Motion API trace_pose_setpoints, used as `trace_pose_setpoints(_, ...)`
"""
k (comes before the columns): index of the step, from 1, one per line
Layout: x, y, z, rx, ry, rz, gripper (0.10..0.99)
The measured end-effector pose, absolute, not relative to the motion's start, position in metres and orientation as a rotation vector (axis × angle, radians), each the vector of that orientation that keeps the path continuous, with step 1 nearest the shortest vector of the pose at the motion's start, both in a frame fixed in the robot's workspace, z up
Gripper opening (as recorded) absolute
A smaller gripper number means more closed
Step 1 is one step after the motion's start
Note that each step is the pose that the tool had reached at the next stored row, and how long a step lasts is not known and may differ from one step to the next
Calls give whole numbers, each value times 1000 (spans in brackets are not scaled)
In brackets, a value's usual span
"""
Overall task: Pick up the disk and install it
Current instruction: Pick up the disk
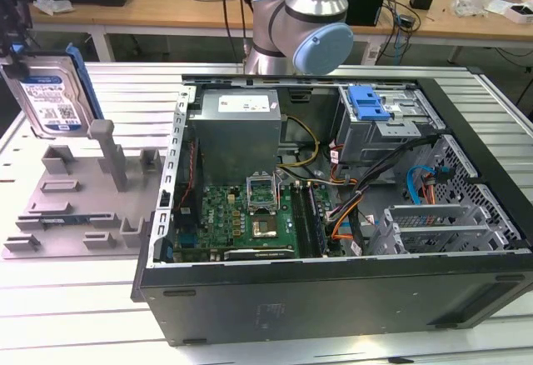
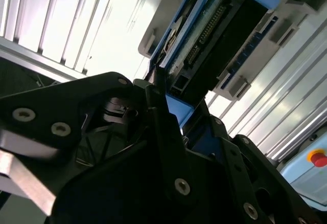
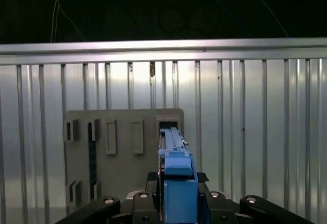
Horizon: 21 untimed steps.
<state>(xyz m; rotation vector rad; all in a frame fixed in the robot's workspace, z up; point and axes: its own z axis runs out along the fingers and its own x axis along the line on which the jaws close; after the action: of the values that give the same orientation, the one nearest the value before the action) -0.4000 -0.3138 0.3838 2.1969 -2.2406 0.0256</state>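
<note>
The disk point(image 1: 52, 98), silver with a white-and-blue label and a blue bracket, stands on edge at the exterior view's far left. It hangs above the grey fixture point(image 1: 75, 194). My gripper point(image 1: 17, 58) is shut on its upper edge. In the first wrist view the disk's blue bracket point(image 3: 177, 175) sticks out from between the black fingers point(image 3: 148, 201), edge-on, over the fixture point(image 3: 122, 142). In the second wrist view the disk point(image 2: 214, 35) shows its circuit-board side, clamped at its near end by the gripper point(image 2: 171, 109).
An open computer case point(image 1: 333, 298) lies on the ribbed metal table point(image 1: 133, 90), to the exterior view's right of the fixture. A drive cage with a blue latch point(image 1: 369, 102) sits in its far corner. The arm's base point(image 1: 300, 23) rises behind the case. A red button point(image 2: 318, 158) is nearby.
</note>
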Motion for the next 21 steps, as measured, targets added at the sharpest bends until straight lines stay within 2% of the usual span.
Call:
trace_pose_setpoints(9, -400, -314, 410, 2197, -2241, 26, 365)
trace_pose_setpoints(21, -400, -314, 464, 2197, -2241, 26, 365)
